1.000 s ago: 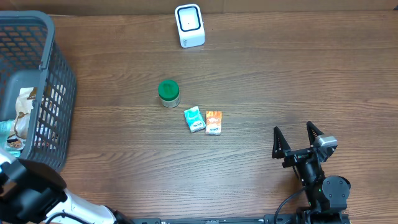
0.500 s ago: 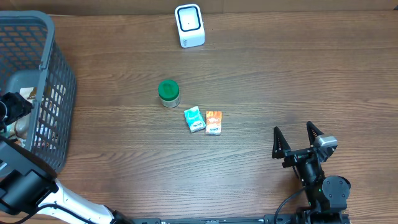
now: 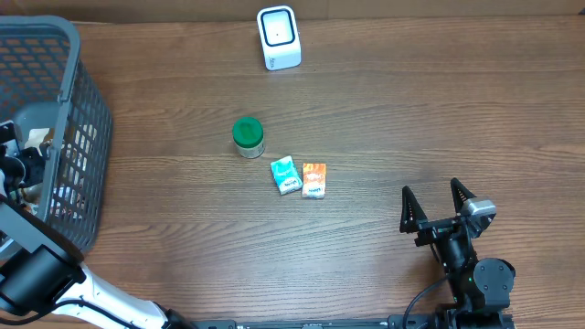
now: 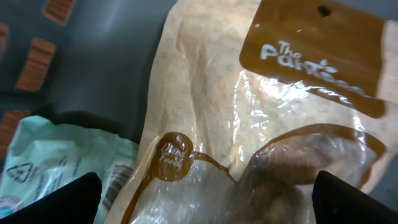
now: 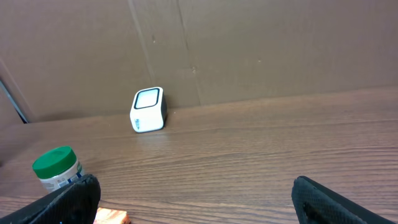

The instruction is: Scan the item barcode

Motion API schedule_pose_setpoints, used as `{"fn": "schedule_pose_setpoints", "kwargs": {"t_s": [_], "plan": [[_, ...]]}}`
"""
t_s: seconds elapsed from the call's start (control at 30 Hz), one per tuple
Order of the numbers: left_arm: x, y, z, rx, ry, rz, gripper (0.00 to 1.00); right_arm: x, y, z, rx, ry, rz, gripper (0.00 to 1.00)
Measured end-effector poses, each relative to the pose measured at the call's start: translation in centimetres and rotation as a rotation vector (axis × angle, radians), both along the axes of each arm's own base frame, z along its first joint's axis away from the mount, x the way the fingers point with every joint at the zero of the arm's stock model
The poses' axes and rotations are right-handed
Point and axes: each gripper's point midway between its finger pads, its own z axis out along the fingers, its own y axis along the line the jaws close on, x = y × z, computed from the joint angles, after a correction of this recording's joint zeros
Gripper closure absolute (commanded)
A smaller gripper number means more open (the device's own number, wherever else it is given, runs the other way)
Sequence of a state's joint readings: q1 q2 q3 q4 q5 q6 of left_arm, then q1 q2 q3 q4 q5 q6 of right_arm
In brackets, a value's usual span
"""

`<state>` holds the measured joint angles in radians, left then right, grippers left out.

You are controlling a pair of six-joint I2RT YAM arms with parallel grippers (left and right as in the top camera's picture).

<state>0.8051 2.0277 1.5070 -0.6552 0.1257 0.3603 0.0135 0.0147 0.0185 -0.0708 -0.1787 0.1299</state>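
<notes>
From overhead, the left gripper (image 3: 13, 161) is down inside the dark grey plastic-mesh basket (image 3: 84, 110) at the table's left edge, right over a beige and brown glossy snack pouch (image 3: 37, 144) lying in the bottom. That pouch looks to be the item to scan. The small white box scanner (image 3: 279, 37) stands well away from it, at the far middle of the wooden table (image 3: 439, 100), so the pouch must be carried out and to the right. The right gripper (image 3: 430, 194) sits by the near right edge, fingers spread and empty, and the basket is far off for that arm; this pick falls to the left arm. In the left wrist view, the pouch fills the frame directly beneath the gripper, its length slanting up toward the top right and roughly crossing the line between the two dark fingertips (image 4: 62, 200), which stand wide apart at the bottom corners, clamping nothing. A mint-green packet (image 4: 43, 163) lies tucked just beside the pouch's lower left edge. The right wrist view looks across bare wood to the scanner, with a green-lidded jar (image 5: 57, 168) low on the left.
</notes>
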Motion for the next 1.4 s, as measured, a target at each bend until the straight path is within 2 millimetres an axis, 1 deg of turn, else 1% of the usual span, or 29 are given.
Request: {"fn": "schedule_pose_setpoints", "kwargs": {"t_s": [0.13, 0.3, 0.33, 0.37, 0.43, 0.57, 0.83, 0.93, 1.0, 1.07, 1.1, 1.27, 1.3, 1.4], "plan": [[0.1, 0.1, -0.7, 0.016, -0.014, -0.010, 0.13, 0.0, 0.0, 0.0, 0.000, 0.001, 0.000, 0.00], [0.4, 0.0, -1.2, 0.027, -0.035, -0.018, 0.31, 0.0, 0.0, 0.0, 0.000, 0.000, 0.000, 0.00], [0.4, -0.1, -1.3, 0.025, -0.040, -0.024, 0.38, 0.0, 0.0, 0.0, 0.000, 0.000, 0.000, 0.00], [0.4, -0.1, -1.2, 0.023, -0.043, -0.024, 0.43, 0.0, 0.0, 0.0, 0.000, 0.000, 0.000, 0.00], [0.4, -0.5, -1.4, 0.011, -0.051, -0.031, 0.56, 0.0, 0.0, 0.0, 0.000, 0.000, 0.000, 0.00], [0.6, -1.0, -1.4, -0.011, -0.065, -0.043, 0.96, 0.0, 0.0, 0.0, 0.000, 0.000, 0.000, 0.00], [0.6, -1.6, -1.5, -0.060, -0.082, -0.006, 0.96, 0.0, 0.0, 0.0, 0.000, 0.000, 0.000, 0.00], [0.5, -2.0, -1.1, -0.102, -0.077, 0.029, 0.96, 0.0, 0.0, 0.0, 0.000, 0.000, 0.000, 0.00], [0.6, -2.3, -0.4, -0.134, -0.079, 0.047, 0.96, 0.0, 0.0, 0.0, 0.000, 0.000, 0.000, 0.00], [1.3, -2.0, 1.2, -0.150, -0.103, 0.065, 0.96, 0.0, 0.0, 0.0, 0.000, 0.000, 0.000, 0.00], [1.7, -1.7, 2.2, -0.154, -0.121, 0.078, 0.96, 0.0, 0.0, 0.0, 0.000, 0.000, 0.000, 0.00], [3.8, -0.2, 8.9, -0.151, -0.217, 0.146, 0.96, 0.0, 0.0, 0.0, 0.000, 0.000, 0.000, 0.00], [4.0, -0.1, 10.2, -0.152, -0.235, 0.156, 0.96, 0.0, 0.0, 0.0, 0.000, 0.000, 0.000, 0.00], [4.6, -0.2, 13.5, -0.159, -0.290, 0.170, 0.96, 0.0, 0.0, 0.0, 0.000, 0.000, 0.000, 0.00]]}}
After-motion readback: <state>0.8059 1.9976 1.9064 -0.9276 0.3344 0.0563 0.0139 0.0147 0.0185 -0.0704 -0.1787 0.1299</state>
